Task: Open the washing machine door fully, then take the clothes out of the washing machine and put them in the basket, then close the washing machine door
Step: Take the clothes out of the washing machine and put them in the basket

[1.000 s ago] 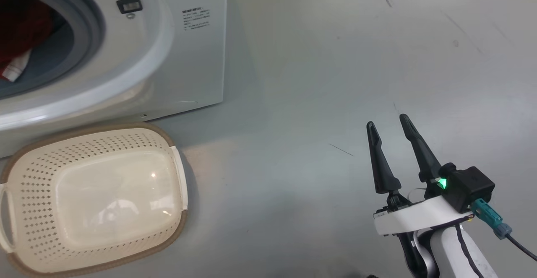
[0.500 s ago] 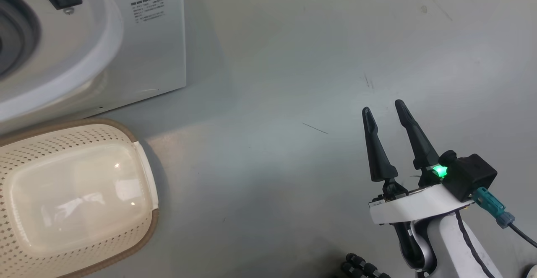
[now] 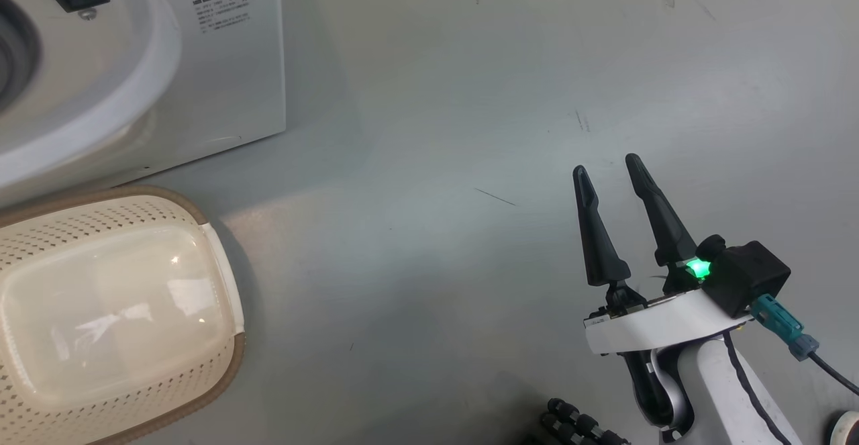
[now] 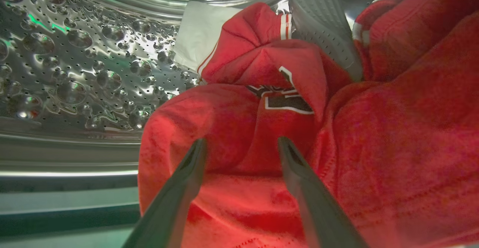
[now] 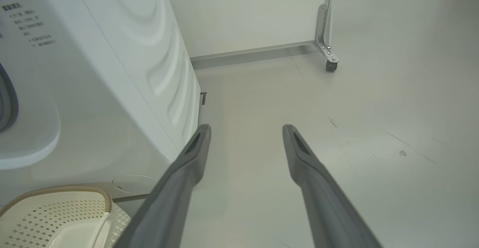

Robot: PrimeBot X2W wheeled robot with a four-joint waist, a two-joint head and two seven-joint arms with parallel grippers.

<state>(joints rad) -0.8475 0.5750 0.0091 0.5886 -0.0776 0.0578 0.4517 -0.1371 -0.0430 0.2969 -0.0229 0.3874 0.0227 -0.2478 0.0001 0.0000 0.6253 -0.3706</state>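
The white washing machine (image 3: 221, 82) fills the head view's upper left, and its flank (image 5: 112, 72) runs down the left of the right wrist view. Its door is out of view. Inside the dimpled steel drum (image 4: 75, 61), the red clothes (image 4: 374, 135) lie heaped, a jersey number showing on one fold. My left gripper (image 4: 241, 145) is open, its fingertips right at the red fabric with nothing pinched. The cream basket (image 3: 221, 277) sits on the floor before the machine, nothing in it; its corner (image 5: 56, 212) appears at lower left. My right gripper (image 3: 604, 166) hangs open over bare floor.
A grey drum paddle (image 4: 325, 27) stands between the red folds. A white panel on a castor (image 5: 331, 65) stands behind the machine. Grey floor (image 3: 436, 163) stretches to the right of the machine and basket.
The head camera has swung right, so the machine and basket slid leftward in its view and the drum opening left it. The right gripper stays open.
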